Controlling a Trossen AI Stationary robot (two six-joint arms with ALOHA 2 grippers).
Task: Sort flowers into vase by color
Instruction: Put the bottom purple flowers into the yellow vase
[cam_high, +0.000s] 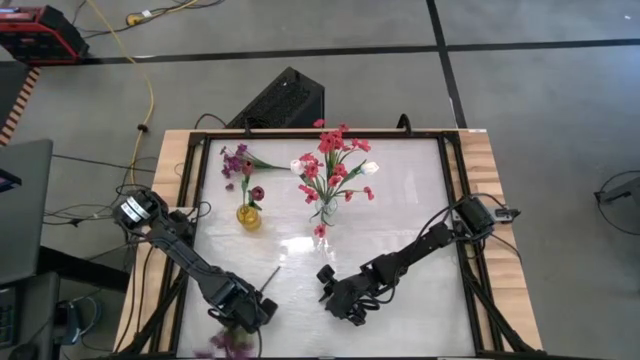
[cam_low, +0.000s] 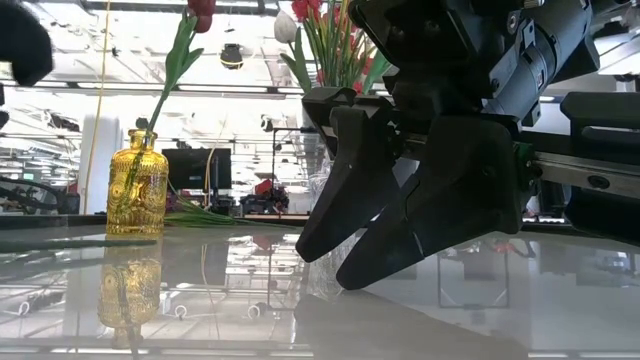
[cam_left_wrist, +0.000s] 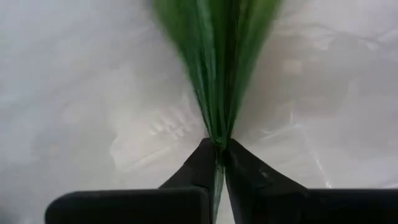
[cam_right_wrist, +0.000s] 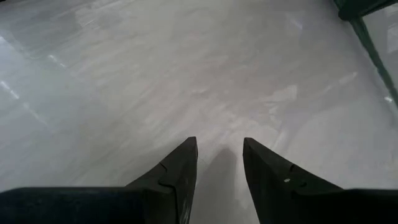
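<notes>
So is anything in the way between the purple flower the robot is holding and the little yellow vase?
Nothing visible blocks it. The left gripper is shut on the green stem of the purple flower near the table's front edge, and only bare white tabletop lies between it and the yellow glass vase. The right gripper rests open off to the side.

open tabletop (cam_high: 300, 270) mid-table, yellow vase (cam_high: 249, 216) and clear vase (cam_high: 328, 212) standing behind

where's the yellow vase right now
In the high view the yellow vase stands upright on the left half of the table, just left of the clear vase of red flowers, with a purple sprig lying behind it.
</notes>
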